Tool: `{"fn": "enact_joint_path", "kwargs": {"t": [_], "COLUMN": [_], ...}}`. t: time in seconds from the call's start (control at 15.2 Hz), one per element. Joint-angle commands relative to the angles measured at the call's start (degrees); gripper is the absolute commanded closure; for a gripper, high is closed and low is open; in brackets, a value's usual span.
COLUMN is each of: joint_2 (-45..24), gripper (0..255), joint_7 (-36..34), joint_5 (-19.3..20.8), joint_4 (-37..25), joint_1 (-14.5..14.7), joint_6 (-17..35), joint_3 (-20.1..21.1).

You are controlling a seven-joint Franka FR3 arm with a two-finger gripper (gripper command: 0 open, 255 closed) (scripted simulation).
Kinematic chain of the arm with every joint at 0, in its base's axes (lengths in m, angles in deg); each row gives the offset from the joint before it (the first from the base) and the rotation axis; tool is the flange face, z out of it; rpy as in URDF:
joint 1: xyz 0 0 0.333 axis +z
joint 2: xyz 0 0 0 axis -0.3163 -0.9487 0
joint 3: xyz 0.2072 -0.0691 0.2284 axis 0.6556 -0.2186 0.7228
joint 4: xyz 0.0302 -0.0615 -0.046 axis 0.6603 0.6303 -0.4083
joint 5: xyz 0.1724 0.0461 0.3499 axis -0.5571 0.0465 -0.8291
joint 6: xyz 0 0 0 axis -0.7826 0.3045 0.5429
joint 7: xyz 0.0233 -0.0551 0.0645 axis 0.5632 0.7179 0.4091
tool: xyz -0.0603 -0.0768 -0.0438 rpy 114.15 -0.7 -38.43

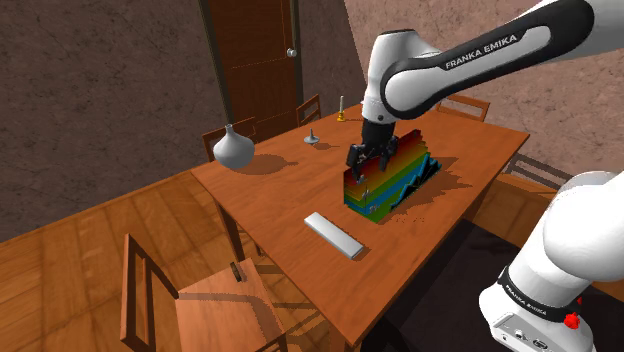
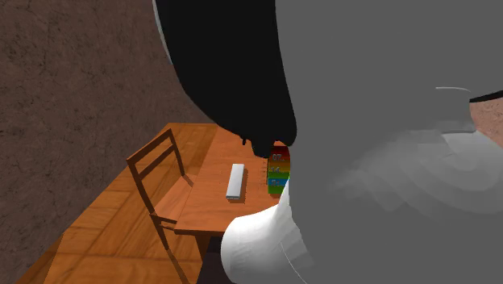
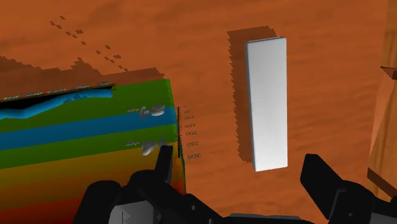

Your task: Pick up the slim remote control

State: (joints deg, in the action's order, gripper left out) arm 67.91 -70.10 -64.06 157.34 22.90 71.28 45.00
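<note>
The remote [image 1: 333, 235] is a flat white slab lying on the wooden worktop [image 1: 270, 190]. It sits near the worktop's edge on the side towards the shoulder view's bottom. A block [image 1: 392, 175] banded in red, yellow, green and blue stands near it, with a strip of bare wood between the two.

The tool [image 1: 366, 165] hangs above the worktop at the end of the block that faces the remote. In the wrist view the tool [image 3: 239, 162] is spread wide: its black fingers [image 3: 318, 175] stand well apart and touch nothing. The remote [image 3: 267, 102] lies lengthwise ahead of the gap and nearer to one finger. The corner of the block [image 3: 89, 146] sits by the other finger.

In the second exterior view the remote [image 2: 235, 181] lies beside the block [image 2: 278, 173], close to the worktop's [image 2: 205, 202] edge. A chair [image 2: 157, 173] stands at that side.

A grey vase [image 1: 233, 148] stands at the worktop's far corner, well apart from the remote.
</note>
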Motion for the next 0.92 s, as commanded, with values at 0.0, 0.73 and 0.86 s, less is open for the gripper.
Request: {"fn": "enact_joint_path", "kwargs": {"t": [0.0, 0.73, 0.86], "joint_2": [-3.54, -27.18, -31.87], "gripper": [0, 0, 0], "joint_7": [-1.26, -11.39, -13.95], "joint_5": [-0.01, 6.56, 9.05], "joint_4": [0.3, -4.45, -6.3], "joint_1": [0.41, 1.99, 2.75], "joint_6": [3.72, 20.75, 23.06], "joint_3": [1.36, 6.96, 7.06]}}
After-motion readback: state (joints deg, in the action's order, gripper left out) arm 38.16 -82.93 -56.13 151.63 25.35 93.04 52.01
